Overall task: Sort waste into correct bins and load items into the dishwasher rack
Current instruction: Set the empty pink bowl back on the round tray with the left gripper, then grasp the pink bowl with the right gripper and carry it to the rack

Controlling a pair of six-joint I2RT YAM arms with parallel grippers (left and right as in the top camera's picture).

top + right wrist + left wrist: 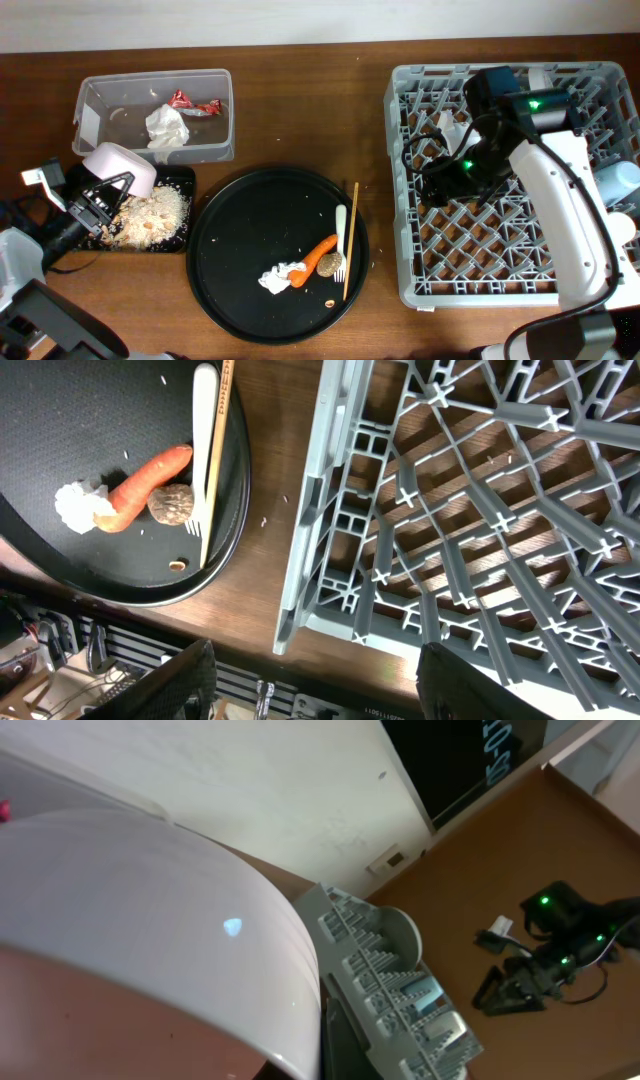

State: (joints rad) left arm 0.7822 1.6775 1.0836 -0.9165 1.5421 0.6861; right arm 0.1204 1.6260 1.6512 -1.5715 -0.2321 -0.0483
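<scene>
Light fell evenly from above in the overhead view, bright and soft, leaving only faint shadows beside the clear tub (200,150) and the rack (470,255). The wooden table (300,110) carried a mild sheen, and the round black tray (240,250) looked matte. Green lights (536,101) on the right arm glowed sharply. In the left wrist view the bowl (130,920) filled the near field, out of focus, with one small glint, possibly a lamp's reflection. The right wrist view was crisp on the lattice, while the right gripper (318,685) showed its fingers (186,682) dark and blurred at the lower edge.
</scene>
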